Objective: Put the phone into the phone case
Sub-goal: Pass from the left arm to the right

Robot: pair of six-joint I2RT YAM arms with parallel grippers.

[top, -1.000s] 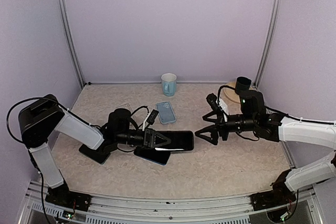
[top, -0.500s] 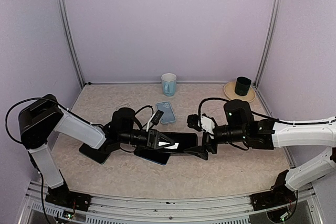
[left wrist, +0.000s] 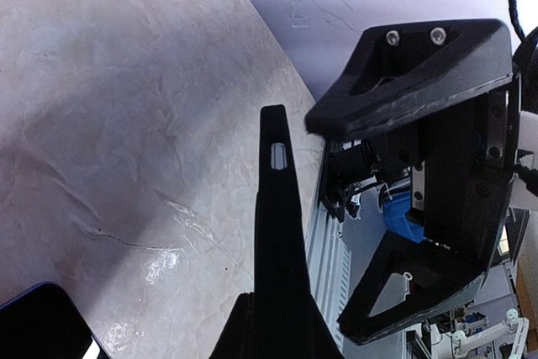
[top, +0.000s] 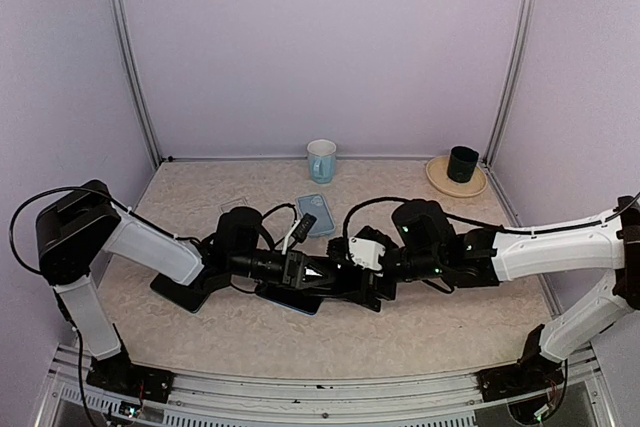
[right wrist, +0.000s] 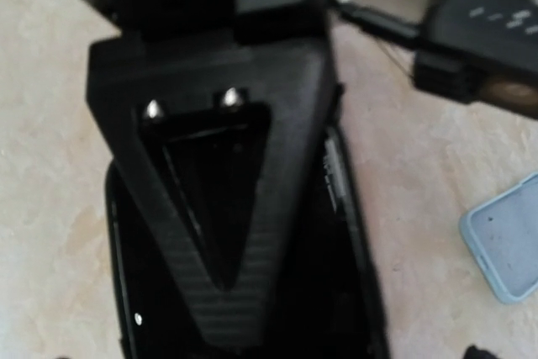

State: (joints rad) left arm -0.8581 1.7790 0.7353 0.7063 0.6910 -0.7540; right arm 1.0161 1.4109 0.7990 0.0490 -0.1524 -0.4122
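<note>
While L end effector [top: 318, 272] grips phone [left wrist: 277, 208], R [left wrist: 329, 224] (wide) beside it.

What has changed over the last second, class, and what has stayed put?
The right hand, open, swung left to the free end of the black slab; it has not closed on it. The left hand stayed shut on the slab. Mug and light blue case did not move.

Left gripper [right wrist: 225, 325] clamped on the black phone [right wrist: 340, 292]
Its triangular finger [right wrist: 290, 174] covers the phone's middle; the light blue phone case [right wrist: 504, 241] lies apart, to the finger's right.
</note>
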